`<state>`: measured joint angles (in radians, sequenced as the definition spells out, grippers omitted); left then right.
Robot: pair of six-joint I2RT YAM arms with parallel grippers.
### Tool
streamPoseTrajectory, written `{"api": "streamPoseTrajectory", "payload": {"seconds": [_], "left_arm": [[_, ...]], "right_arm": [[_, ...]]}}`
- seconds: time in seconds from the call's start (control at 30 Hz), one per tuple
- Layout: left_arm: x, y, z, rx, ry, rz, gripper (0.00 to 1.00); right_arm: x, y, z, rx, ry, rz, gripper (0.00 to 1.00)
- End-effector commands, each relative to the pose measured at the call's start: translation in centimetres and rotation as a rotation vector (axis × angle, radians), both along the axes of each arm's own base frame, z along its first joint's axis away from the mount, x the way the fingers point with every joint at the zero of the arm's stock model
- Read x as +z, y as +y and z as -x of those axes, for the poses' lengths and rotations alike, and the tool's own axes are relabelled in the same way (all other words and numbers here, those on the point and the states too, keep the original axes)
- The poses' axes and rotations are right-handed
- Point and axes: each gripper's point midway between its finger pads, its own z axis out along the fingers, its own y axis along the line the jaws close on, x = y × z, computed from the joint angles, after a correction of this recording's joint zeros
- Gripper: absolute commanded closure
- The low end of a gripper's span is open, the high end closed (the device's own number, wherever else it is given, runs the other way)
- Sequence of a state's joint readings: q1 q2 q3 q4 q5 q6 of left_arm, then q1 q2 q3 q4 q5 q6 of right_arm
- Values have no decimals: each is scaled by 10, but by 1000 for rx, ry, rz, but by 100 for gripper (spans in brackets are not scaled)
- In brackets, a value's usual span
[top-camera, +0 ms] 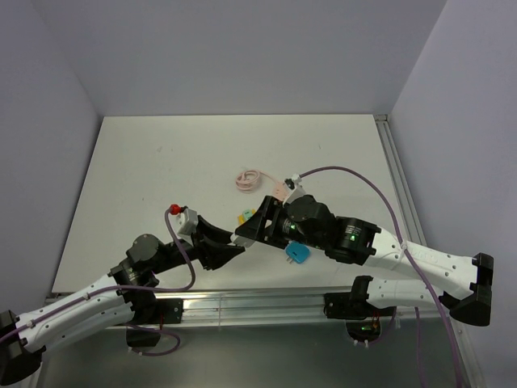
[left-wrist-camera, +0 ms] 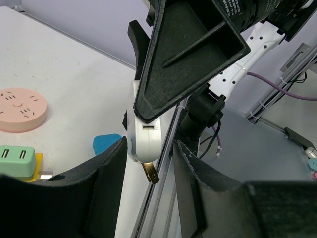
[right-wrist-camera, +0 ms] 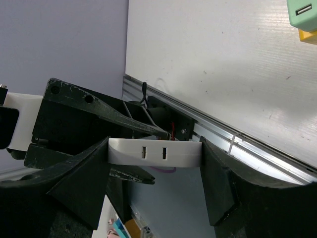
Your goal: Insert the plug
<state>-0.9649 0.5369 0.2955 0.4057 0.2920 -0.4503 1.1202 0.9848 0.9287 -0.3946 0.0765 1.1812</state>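
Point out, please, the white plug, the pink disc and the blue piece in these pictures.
white plug (left-wrist-camera: 146, 136): left wrist view, middle of its white body.
pink disc (left-wrist-camera: 20, 110): left wrist view, its slotted top face.
blue piece (top-camera: 296, 255): top external view, centre of its body.

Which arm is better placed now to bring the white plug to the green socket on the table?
Right, most likely. The right gripper is shut on the white plug. The left gripper is open, standing on either side of the plug without holding it.
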Motion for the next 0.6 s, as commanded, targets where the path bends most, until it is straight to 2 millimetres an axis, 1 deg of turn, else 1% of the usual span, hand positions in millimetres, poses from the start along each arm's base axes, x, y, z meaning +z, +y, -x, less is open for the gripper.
{"api": "streamPoseTrajectory", "payload": {"seconds": [0.0, 0.07, 0.13, 0.17, 0.27, 0.43, 0.47, 0.53, 0.57], "left_arm": [[11, -1, 5, -27, -22, 44, 53], [9, -2, 3, -20, -15, 40, 54], [10, -2, 3, -22, -14, 41, 58], [9, -3, 3, -22, -9, 36, 62], [6, -5, 2, -24, -1, 17, 70], [3, -4, 2, -23, 2, 18, 73], [3, -3, 2, -20, 3, 20, 78], [3, -2, 2, -16, 4, 20, 85], [3, -3, 2, -14, 4, 18, 94]], "right_arm": [[30, 6, -3, 2, -39, -94, 100], [31, 7, -3, 7, -38, -94, 100], [31, 9, -1, 21, -37, -96, 100], [30, 10, -2, 22, -34, -92, 100], [32, 9, -1, 25, -36, -100, 100], [33, 7, -1, 23, -41, -95, 100], [35, 6, 0, 26, -43, -99, 100], [35, 6, 1, 30, -42, -99, 100], [36, 6, 1, 33, -43, -100, 100]]}}
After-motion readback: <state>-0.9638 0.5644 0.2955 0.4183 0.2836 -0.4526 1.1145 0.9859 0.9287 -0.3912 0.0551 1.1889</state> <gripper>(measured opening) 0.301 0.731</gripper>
